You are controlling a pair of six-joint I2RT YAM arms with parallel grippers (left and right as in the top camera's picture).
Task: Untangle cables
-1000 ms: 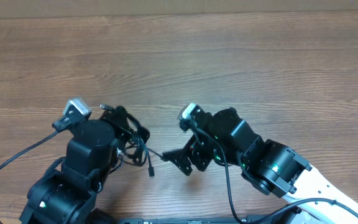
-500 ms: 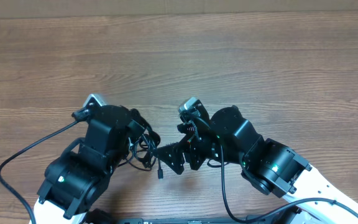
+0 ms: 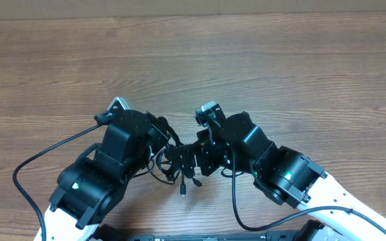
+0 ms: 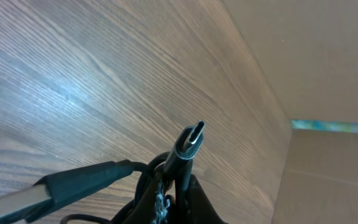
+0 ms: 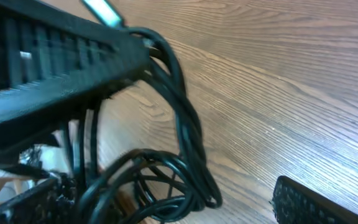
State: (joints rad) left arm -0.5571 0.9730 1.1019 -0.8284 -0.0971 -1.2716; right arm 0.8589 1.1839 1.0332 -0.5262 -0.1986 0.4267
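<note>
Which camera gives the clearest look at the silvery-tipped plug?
Left wrist: the plug sits close and sharp mid-frame, its silvery tip pointing up against the table. Overhead shows the cables only as a small dark tangle, ends too small to show the silvery tip clearly. Right wrist shows blurred cable loops, no silvery tip.

- A brown wood-grain table (image 3: 280,60) is viewed from above.
- Two black robot arms are angled toward each other near the front edge.
- A tangle of thin black cables (image 3: 168,163) is bunched between the left gripper (image 3: 165,134) and the right gripper (image 3: 193,159).
- The right gripper's jaws are spread wide against the tangle.
- A small plug end (image 3: 182,192) is trailed out just below the tangle.
</note>
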